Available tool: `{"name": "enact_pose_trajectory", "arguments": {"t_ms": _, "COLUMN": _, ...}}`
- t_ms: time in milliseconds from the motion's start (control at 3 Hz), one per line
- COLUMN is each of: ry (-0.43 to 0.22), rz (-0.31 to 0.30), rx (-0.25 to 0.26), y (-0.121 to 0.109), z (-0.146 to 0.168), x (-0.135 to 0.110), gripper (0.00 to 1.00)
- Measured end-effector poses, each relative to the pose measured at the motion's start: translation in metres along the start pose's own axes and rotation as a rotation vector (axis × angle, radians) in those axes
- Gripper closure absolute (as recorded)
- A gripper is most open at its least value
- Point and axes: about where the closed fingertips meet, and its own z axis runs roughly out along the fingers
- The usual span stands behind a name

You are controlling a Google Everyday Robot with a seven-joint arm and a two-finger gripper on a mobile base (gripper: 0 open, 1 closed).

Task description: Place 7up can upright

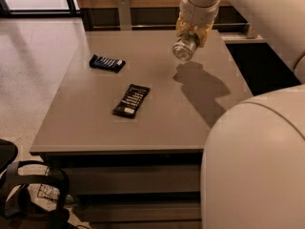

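Presently the gripper [191,35], closed around the tilted 7up can [184,49], hangs above the table [95,123]; next, the can needs righting and lowering.

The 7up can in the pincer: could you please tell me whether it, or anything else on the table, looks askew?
Yes. The pincer holds the 7up can above the table, far right, tilted with a shiny end toward the camera, not upright. Both dark bars lie flat; nothing spilled.

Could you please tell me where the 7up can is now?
The 7up can is in the claw, tilted, above the table's far right area.
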Motion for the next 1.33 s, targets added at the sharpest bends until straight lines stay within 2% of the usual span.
{"name": "enact_pose_trajectory", "arguments": {"t_ms": 333, "ry": -0.093, "rz": 0.007, "rx": -0.036, "y": -0.016, "z": -0.029, "x": 0.010, "gripper": 1.00}}
{"name": "enact_pose_trajectory", "arguments": {"t_ms": 667, "ry": -0.191, "rz": -0.037, "rx": -0.099, "y": -0.025, "z": -0.052, "x": 0.011, "gripper": 1.00}}
{"name": "enact_pose_trajectory", "arguments": {"t_ms": 1333, "ry": -0.390, "rz": -0.252, "rx": -0.250, "y": -0.015, "z": -0.108, "x": -0.019, "gripper": 1.00}}
